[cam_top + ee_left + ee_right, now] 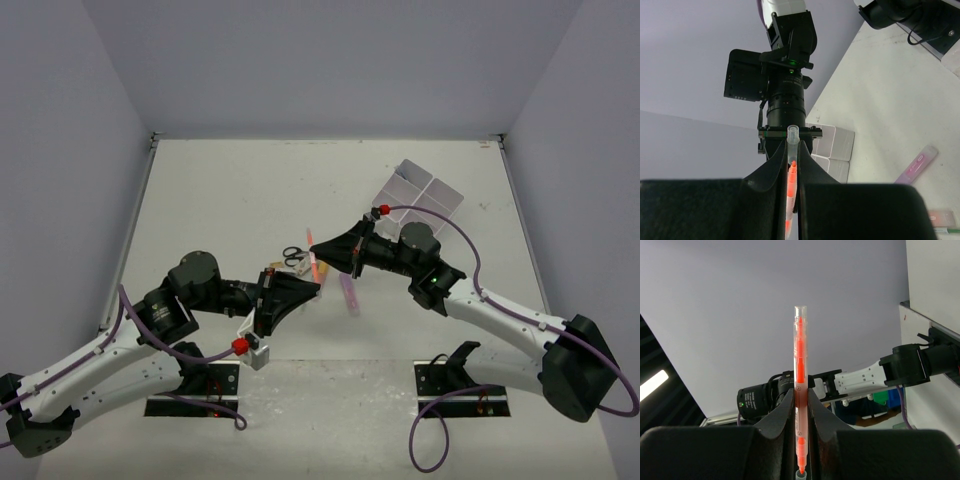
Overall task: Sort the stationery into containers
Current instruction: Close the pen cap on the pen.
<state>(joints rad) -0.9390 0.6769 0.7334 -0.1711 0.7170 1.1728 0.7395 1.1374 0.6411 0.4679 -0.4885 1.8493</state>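
White desk (220,190). Four-compartment white box (425,192) near far right corner. Right gripper (800,399) clamped on orange marker (799,355). Left gripper (792,167) clamped on same marker's other end, over desk centre. Purple marker (349,296) and scissors (292,257) lie near centre.

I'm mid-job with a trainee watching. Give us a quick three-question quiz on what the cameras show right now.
1. True or false: the orange marker lies loose, gripped by nothing.
2. The left claw and right claw meet in mid-air. Which is shut on the marker? A: left only. B: right only. C: both.
3. How many compartments does the white box have?
Key: 1 false; 2 C; 3 four.
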